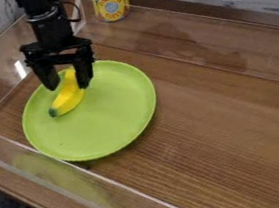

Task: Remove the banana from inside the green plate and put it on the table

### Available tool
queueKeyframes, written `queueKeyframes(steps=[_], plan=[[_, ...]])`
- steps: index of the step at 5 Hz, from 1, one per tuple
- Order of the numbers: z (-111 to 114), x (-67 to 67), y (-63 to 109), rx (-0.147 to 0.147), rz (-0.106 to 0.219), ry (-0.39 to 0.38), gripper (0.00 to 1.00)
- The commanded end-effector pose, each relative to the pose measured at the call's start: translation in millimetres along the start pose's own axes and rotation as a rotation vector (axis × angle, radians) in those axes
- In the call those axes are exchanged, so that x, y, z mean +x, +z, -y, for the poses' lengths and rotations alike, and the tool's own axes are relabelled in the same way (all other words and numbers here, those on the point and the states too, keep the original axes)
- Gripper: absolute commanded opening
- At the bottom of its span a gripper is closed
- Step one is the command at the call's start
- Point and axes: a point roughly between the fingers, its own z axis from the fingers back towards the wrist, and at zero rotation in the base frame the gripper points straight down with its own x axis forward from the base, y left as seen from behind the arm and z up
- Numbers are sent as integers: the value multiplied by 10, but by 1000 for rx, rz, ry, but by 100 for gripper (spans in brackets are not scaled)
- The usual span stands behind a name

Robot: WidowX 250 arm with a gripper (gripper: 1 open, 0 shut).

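The yellow banana with its dark green tip lies in the left part of the round lime-green plate, which rests on the dark wood-grain table. My black gripper points straight down over the banana's upper end. Its jaws are open, one finger to the left and the other on the right of the fruit's top. The banana's upper end is partly hidden between them. Nothing is held.
A yellow-labelled can stands at the back beyond the plate. Low clear acrylic walls border the table at the front and left. Bare wood lies to the right of the plate.
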Motion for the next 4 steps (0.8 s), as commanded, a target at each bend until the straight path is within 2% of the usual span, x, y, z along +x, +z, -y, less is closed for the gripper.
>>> queueKeyframes(steps=[1, 4], plan=[[-33, 80, 134, 7, 49, 11, 100], [1, 87, 135, 1, 43, 13, 100]])
